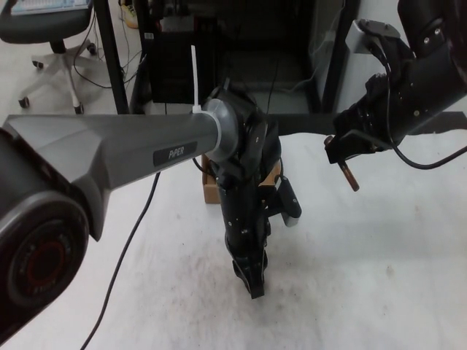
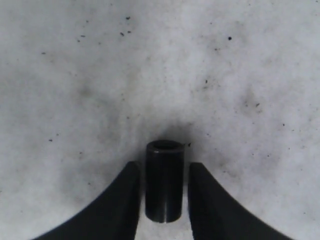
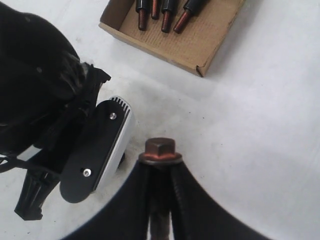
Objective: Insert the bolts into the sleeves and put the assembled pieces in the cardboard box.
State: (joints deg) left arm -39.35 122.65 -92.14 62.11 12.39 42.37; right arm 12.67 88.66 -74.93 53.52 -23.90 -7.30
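1. The left arm (image 1: 109, 149) fills the near side of the high view, and its bulk covers most of the cardboard box (image 1: 210, 188). Just brown bits peek out on both sides of the wrist.
2. In the right wrist view the box (image 3: 210, 37) is cut off by the frame edge. Four assembled pieces (image 3: 167, 12) lie inside it, with only their threaded ends and a bit of black sleeve in shot.
3. Down at the left claw (image 2: 164, 167), a black sleeve (image 2: 164, 190) sits right between the two fingers (image 2: 117, 212), open end facing away from the wrist. A thin strip of pale surface (image 2: 225, 75) shows on either side, so this claw looks released, bracketing the sleeve rather than pinching it.
4. From the high view the left claw (image 1: 253, 281) points straight down at the surface (image 1: 365, 284), and whatever is under its tip is hidden.
5. The right claw (image 3: 160, 172) is clenched on a coppery bolt (image 3: 161, 149). The hex head stands proud of the fingertips and the shank runs down between them.
6. In the high view the right claw (image 1: 341, 154) hangs above the surface off to the right, well apart from the left claw. Its bolt (image 1: 349, 175) juts out at a slant.
7. The left arm's wrist camera housing (image 3: 97, 150) shows near the bolt head in the right wrist view.
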